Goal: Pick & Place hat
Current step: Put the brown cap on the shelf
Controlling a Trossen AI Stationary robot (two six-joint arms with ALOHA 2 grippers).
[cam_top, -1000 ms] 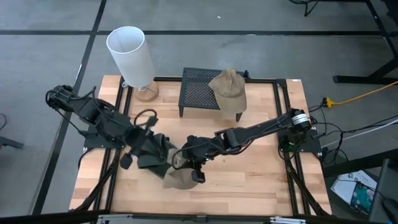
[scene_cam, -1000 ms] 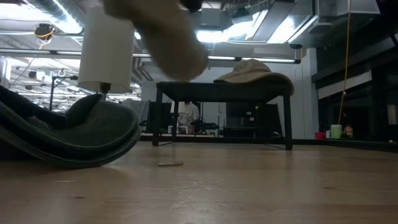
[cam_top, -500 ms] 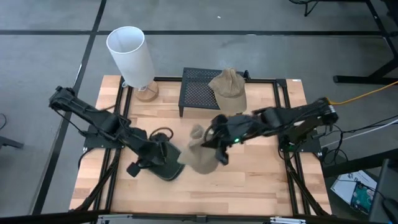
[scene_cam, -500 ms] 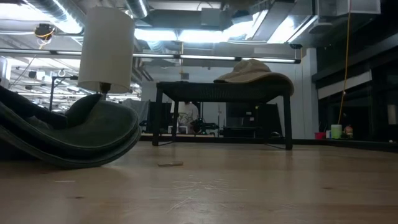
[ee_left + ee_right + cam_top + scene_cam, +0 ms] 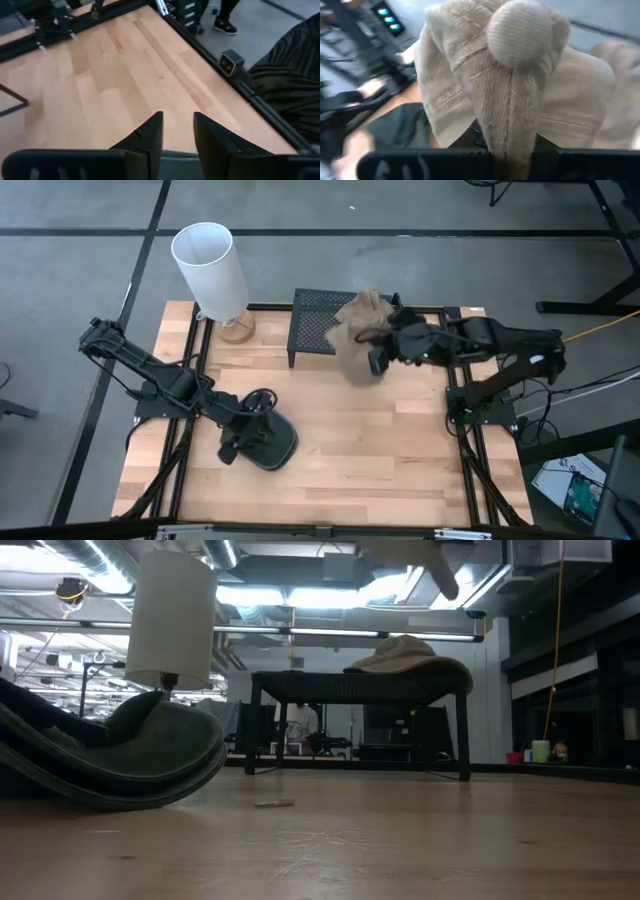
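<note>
A beige hat hangs in my right gripper, which is shut on it just off the near right corner of the black mesh stand. In the right wrist view the hat's crown and top button cover the fingers. A second beige hat lies on the stand's right end. A dark green hat lies flat on the table at near left, and my left gripper sits low at its left edge, its fingers nearly together. My left gripper has its fingers close together at the dark green hat's left edge, coming in low from the table's left. Green cloth shows at the fingers' base. The hat lies on the table. My right gripper holds the beige hat level from the table's right, lifted clear of the table. The crown drapes over the fingers and hides which part they pinch.
A white lamp on a wooden base stands at the far left corner. The mesh stand stands on legs at the far middle, its left half bare. Bare wood spans the table's middle and near right. Black frame rails run along the table's sides.
My right gripper has carried the beige hat from the table's near middle, up and toward the far right, to the mesh stand's near right corner. The hat shows at the low view's top edge. The dark green hat, bunched a second ago, now lies flat under my left gripper.
</note>
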